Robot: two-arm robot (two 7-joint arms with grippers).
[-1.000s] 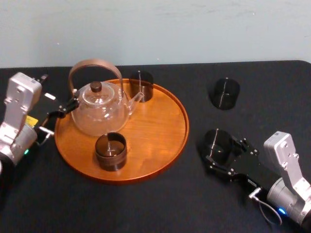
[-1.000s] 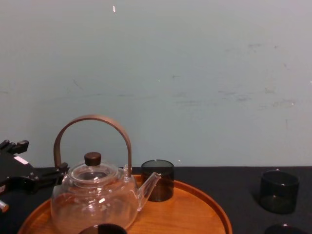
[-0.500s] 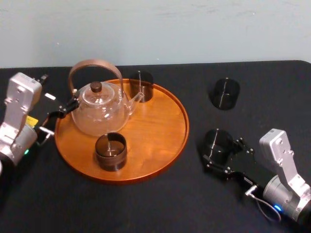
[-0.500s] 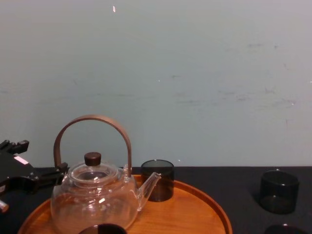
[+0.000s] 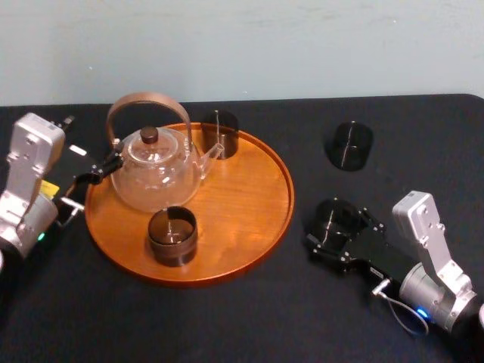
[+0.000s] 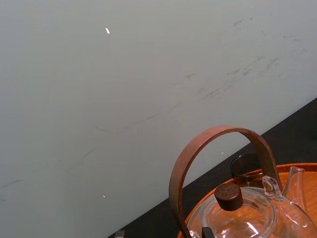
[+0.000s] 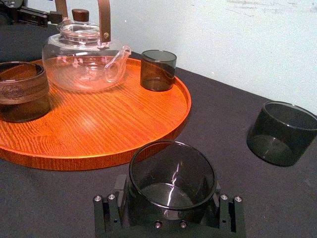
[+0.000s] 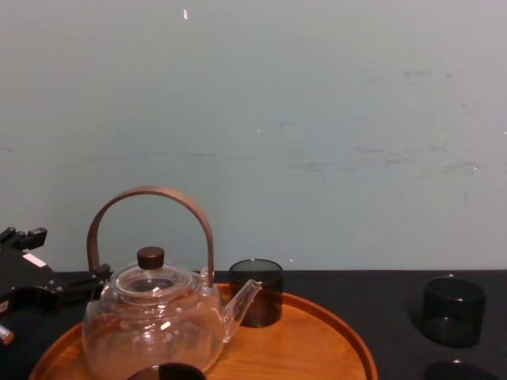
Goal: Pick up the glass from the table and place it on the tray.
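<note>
right wrist view, entries running near to far.

1. right tool [image 7: 167, 218]: it is lying low over the counter [image 7: 233, 163], just off the tray's right rim. its jaws are standing on both sides, still open around the glass [image 7: 172, 178].
2. the glass: it is sitting mouth up between those jaws. whether it is resting on the counter or hanging barely above it cannot be told.
3. tray [image 7: 114, 119]: it is lying just beyond that glass, its raised rim facing it. handling note: the step in hand is looking like the grip. the glass is needing to rise straight until its base is clearing the rim, and only then travel inward. the smooth walls are calling for a steady squeeze and a level wrist.
4. bare wood on the tray's near right part is offering the landing spot. setting down flat, and releasing only when the base is resting, is looking wise.
5. brown cup [image 7: 22, 91]: it is standing on the tray's near left, well apart from that spot.
6. teapot [image 7: 81, 59]: it is sitting farther back on the tray, its spout pointing toward the dark glass [image 7: 157, 69] by the far rim. the carry is better keeping short of both.
7. left tool [image 5: 94, 172]: it is waiting at the tray's left rim by the teapot's handle. it is open.
8. spare glass [image 7: 280, 131]: it is standing on the counter, farther back to the right.
</note>
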